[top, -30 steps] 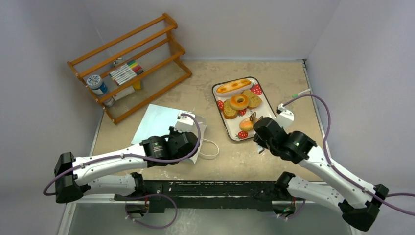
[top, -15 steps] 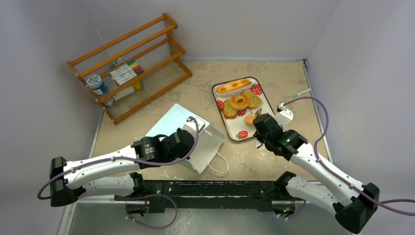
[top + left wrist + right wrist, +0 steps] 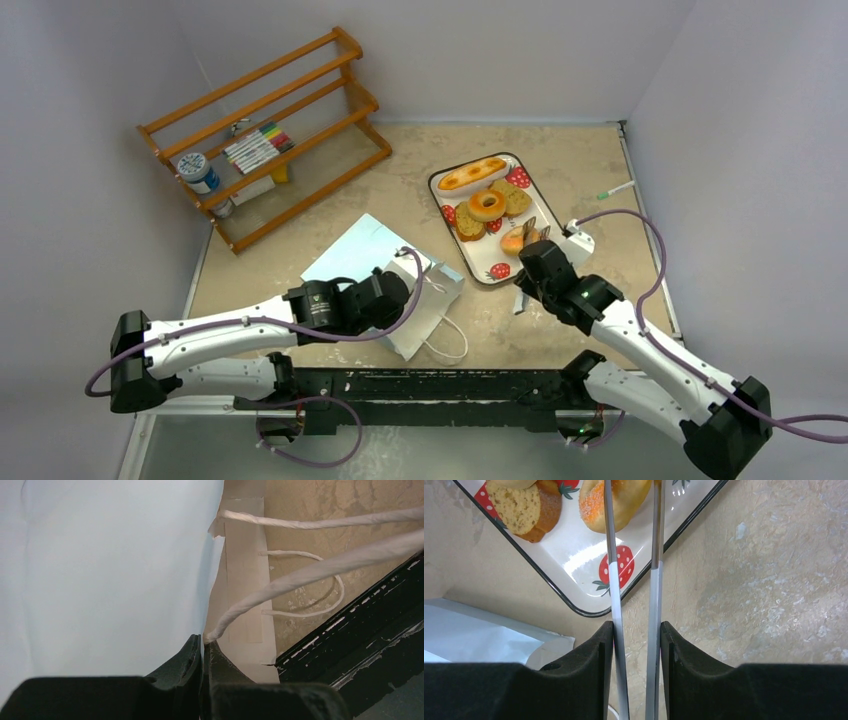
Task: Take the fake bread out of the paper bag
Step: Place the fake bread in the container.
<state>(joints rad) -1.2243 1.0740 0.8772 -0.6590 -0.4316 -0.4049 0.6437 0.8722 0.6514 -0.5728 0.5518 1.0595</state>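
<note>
Lying on the tray — loaf, bagel, toast, roll.

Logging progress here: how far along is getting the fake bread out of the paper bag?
Done: long loaf, bagel and toast slices lie on the tray. In hand: the right gripper clamps tongs whose tips straddle the orange roll over the tray; the left gripper pinches the paper bag at its rim. Left: release the roll; the bag's inside is hidden, so more may remain.

Left fingers tight together, right fingers narrowly apart, both arms low and outstretched.
</note>
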